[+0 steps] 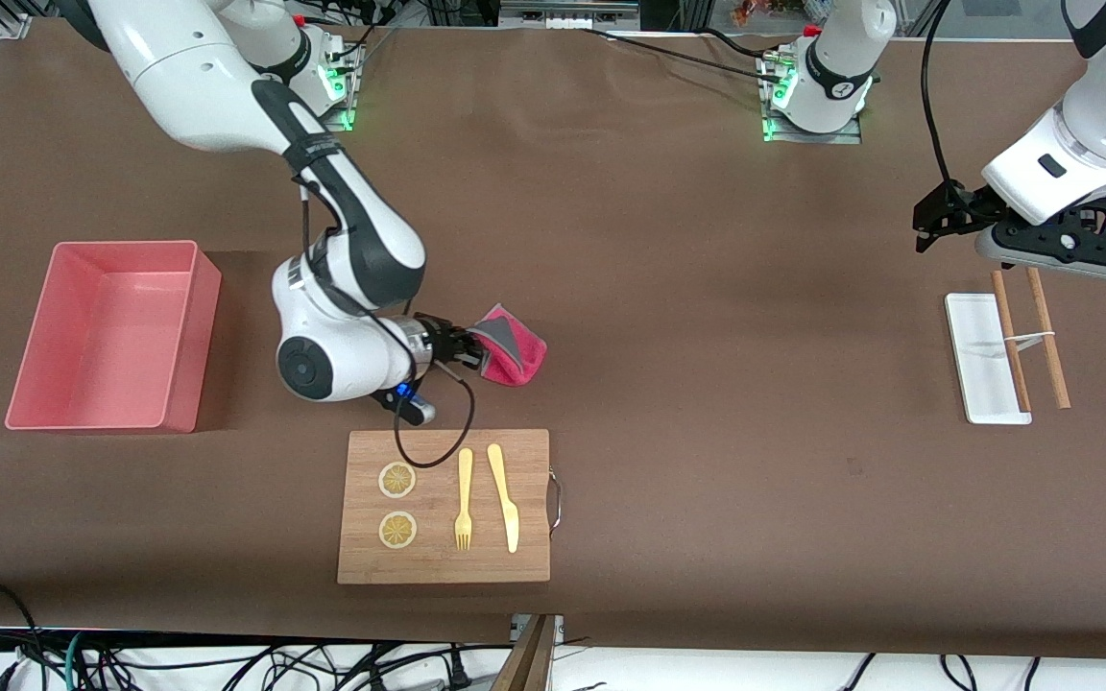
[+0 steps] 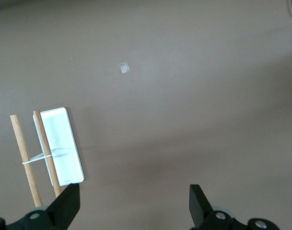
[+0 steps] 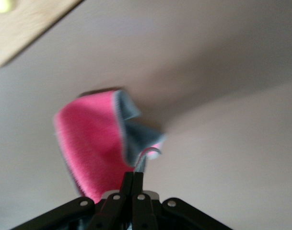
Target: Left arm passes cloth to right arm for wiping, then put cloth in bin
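Observation:
The cloth (image 1: 513, 347) (image 3: 95, 143), pink-red with a grey face, hangs folded from my right gripper (image 1: 476, 350) (image 3: 138, 175), which is shut on its edge. It is over the brown table, just beyond the wooden cutting board's (image 1: 444, 506) edge toward the robots' bases. The salmon-pink bin (image 1: 111, 336) stands at the right arm's end of the table. My left gripper (image 1: 932, 223) (image 2: 134, 206) waits open with nothing between its fingers, over the table by the small white tray (image 1: 983, 357) (image 2: 62, 146).
On the cutting board lie two lemon slices (image 1: 397, 479), a yellow fork (image 1: 464, 497) and a yellow knife (image 1: 503, 494). Two wooden sticks (image 1: 1028, 336) (image 2: 35, 158) joined by a band run along one long side of the white tray.

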